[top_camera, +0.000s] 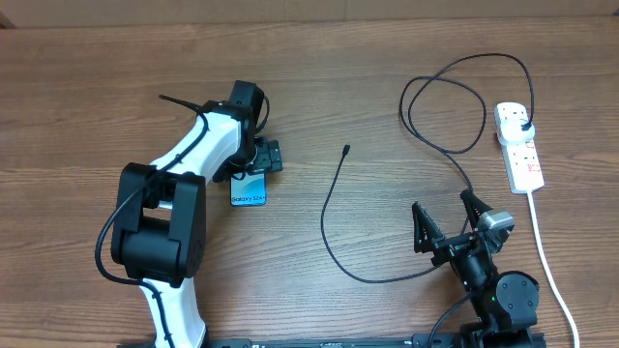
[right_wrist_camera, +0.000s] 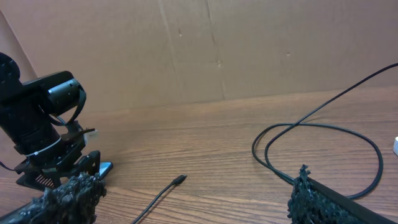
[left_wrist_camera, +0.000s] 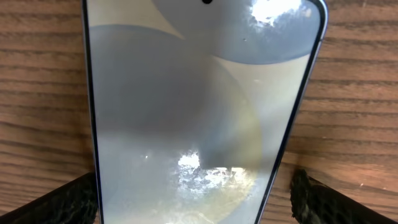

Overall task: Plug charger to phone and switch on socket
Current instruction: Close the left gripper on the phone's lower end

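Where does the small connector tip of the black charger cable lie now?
Overhead, the connector tip lies free near the middle, right of the phone and left of the power strip.

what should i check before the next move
1. Phone between left hand fingers: ok.
2. Left hand gripping phone: not ok, a gap shows beside it.
3. Cable tip lying free, apart from phone: ok.
4. Plug seated in strip: ok.
5. Strip switch on: cannot tell.
6. Right hand open and empty: ok.
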You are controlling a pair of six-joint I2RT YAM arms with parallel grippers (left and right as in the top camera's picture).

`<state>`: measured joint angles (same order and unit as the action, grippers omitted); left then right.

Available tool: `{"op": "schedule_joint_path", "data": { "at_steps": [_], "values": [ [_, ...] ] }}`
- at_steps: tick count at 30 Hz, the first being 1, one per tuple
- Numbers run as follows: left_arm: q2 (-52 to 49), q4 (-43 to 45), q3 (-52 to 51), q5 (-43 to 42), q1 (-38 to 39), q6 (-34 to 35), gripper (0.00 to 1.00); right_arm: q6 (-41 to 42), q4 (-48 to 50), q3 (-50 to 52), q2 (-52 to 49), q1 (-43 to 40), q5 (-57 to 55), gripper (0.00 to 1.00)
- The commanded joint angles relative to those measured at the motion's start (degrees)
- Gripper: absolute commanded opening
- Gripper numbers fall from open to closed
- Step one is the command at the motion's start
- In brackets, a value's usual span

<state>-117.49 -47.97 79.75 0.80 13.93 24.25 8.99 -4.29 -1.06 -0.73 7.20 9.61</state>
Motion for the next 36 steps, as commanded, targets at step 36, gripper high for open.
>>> {"op": "schedule_joint_path", "data": {
  "at_steps": [36],
  "values": [
    [-1.9, 1.3, -1.7, 1.9, 0.4, -7.3, 0.91, -0.1, 0.3, 0.6, 0.6, -0.2, -0.5, 1.00]
  ]
}}
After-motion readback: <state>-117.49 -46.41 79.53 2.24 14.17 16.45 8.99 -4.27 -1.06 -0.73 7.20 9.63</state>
